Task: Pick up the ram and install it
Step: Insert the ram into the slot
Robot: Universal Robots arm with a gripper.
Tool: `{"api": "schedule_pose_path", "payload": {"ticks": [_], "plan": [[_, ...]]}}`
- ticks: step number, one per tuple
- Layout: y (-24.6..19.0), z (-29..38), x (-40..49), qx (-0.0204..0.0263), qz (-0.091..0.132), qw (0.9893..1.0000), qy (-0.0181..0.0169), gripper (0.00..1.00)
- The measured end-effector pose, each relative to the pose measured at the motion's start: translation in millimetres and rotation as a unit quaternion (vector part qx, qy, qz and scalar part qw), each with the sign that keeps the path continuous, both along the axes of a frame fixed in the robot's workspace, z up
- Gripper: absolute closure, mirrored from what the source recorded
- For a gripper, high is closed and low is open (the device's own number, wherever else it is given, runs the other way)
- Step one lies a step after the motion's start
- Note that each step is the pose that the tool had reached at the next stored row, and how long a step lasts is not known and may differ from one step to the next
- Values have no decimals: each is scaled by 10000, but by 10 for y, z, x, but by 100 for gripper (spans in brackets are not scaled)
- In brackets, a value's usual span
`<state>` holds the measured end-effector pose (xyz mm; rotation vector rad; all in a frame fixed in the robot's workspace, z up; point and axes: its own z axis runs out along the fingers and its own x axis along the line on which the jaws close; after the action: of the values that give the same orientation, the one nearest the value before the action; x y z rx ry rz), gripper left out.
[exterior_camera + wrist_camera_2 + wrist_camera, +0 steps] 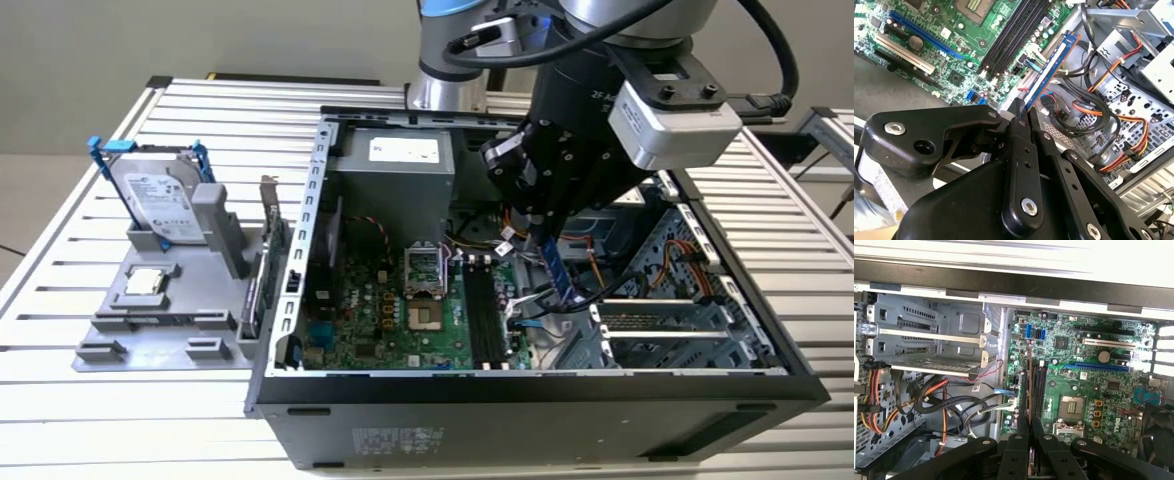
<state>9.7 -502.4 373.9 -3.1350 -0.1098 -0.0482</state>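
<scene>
My gripper (547, 238) is shut on the ram (562, 276), a thin blue-green stick that hangs lengthwise down from the fingers inside the open computer case (534, 385). In the second wrist view the ram (1050, 67) sticks out beyond the fingertips (1019, 111), above the cables beside the motherboard. The first wrist view catches the ram (1030, 382) edge-on as a thin line, running alongside the black memory slots (1040, 385) and apart from them. In the exterior view those slots (486, 318) lie just to the left of the ram and lower down.
Bundles of orange and black cables (1089, 107) and a metal drive cage (667, 320) sit on the exterior view's right of the slots. The processor socket (424, 275) lies to their left. Outside the case, a grey holder (147, 320) carries a silver hard drive (160, 200) and a bracketed card (267, 255).
</scene>
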Motion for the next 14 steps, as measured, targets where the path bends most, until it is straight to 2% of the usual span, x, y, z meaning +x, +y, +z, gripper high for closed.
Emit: {"api": "schedule_pose_path", "payload": {"ticks": [5, 14], "plan": [[0, 0, 0, 0, -81, 10000, 0, 100], [0, -1, 0, -2, -84, 10000, 2, 100]]}}
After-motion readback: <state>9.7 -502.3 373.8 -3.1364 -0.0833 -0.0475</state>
